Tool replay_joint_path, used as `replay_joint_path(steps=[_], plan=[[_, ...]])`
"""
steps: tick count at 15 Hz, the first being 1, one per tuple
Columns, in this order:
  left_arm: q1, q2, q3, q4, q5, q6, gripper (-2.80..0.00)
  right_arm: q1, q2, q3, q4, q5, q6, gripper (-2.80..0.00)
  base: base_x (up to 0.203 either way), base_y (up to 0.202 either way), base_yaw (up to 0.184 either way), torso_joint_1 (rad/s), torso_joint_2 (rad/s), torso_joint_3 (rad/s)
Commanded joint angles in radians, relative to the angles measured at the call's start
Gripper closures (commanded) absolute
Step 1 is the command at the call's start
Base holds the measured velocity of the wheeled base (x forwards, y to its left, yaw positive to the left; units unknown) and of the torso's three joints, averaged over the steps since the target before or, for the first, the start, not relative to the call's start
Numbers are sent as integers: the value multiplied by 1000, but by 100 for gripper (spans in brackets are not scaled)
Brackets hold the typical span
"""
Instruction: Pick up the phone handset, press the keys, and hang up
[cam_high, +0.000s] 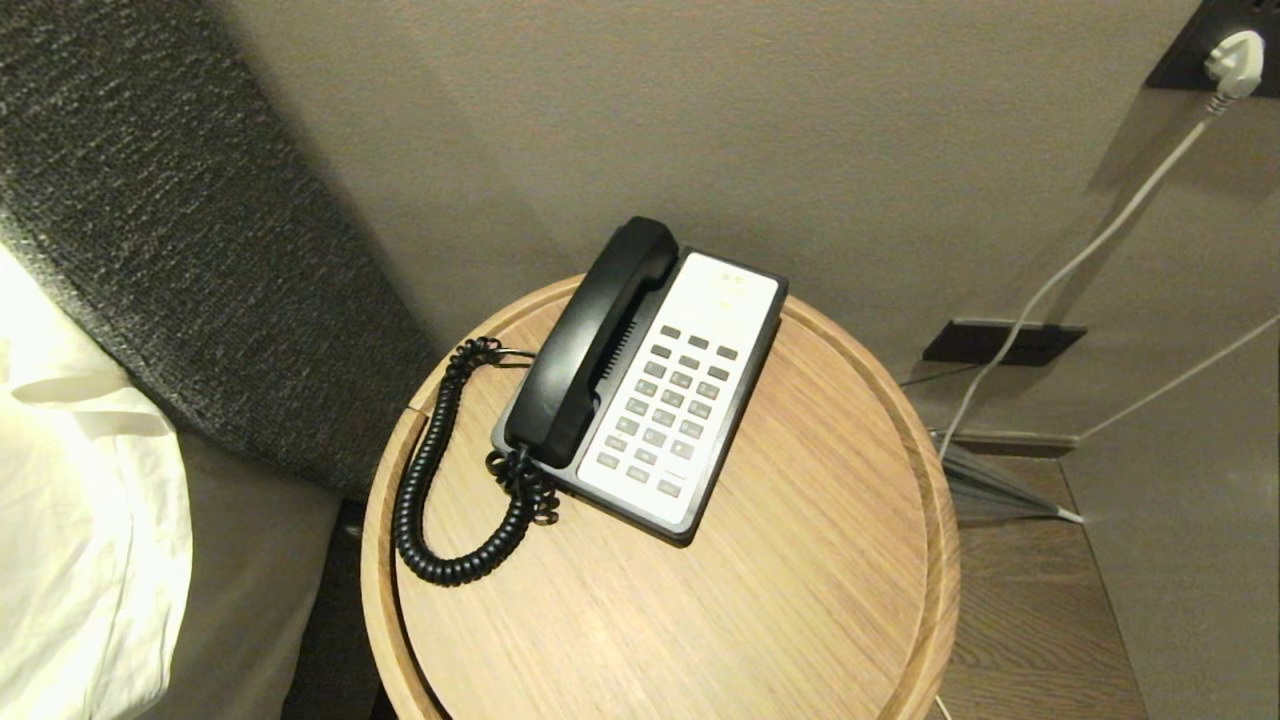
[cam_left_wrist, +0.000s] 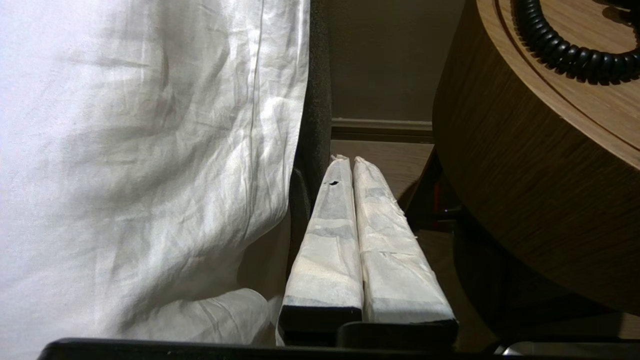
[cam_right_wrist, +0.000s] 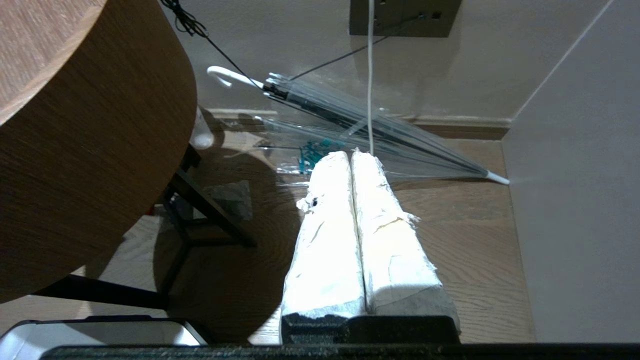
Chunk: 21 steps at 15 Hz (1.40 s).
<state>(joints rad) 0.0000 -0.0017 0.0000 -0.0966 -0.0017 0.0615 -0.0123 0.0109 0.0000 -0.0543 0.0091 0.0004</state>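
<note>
The glossy black phone handset (cam_high: 590, 345) lies in its cradle on the left side of the black desk phone, its coiled cord (cam_high: 430, 480) looping over the round wooden table (cam_high: 800, 560). The grey keys (cam_high: 670, 410) sit in rows on the cream-white faceplate. Neither arm shows in the head view. My left gripper (cam_left_wrist: 350, 159) hangs shut and empty below the table's rim, between white bedding and the table's side. My right gripper (cam_right_wrist: 351, 152) is shut and empty too, low beside the table on its other side, over the wooden floor.
White bedding (cam_left_wrist: 150, 165) and a dark upholstered headboard (cam_high: 180, 220) stand left of the table. A clear umbrella (cam_right_wrist: 360, 125) lies on the floor by the wall on the right. A white cable (cam_high: 1080, 260) runs down from a wall socket (cam_high: 1215, 45).
</note>
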Motion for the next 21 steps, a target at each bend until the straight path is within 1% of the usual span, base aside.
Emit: replay_joint_path(steps=[1,4,10,12,13,21], plan=[[0,2,40,6,-2,1,0,0,3,21,-1,0,3,0,0,0,0,0,0,0],[0,2,40,5,-3,6,0,0,3,21,-1,0,3,0,0,0,0,0,0,0],[0,2,40,5,0,-14,0,0,3,21,-1,0,3,0,0,0,0,1,0,7],[0,1,40,2,3,-43,0,0,3,21,-1,0,3,0,0,0,0,2,2,129],[0,2,40,1,5,-48,0,-1,3,21,-1,0,3,0,0,0,0,2,10,173],[0,1,40,1,5,-49,0,0,3,21,-1,0,3,0,0,0,0,2,1,199]])
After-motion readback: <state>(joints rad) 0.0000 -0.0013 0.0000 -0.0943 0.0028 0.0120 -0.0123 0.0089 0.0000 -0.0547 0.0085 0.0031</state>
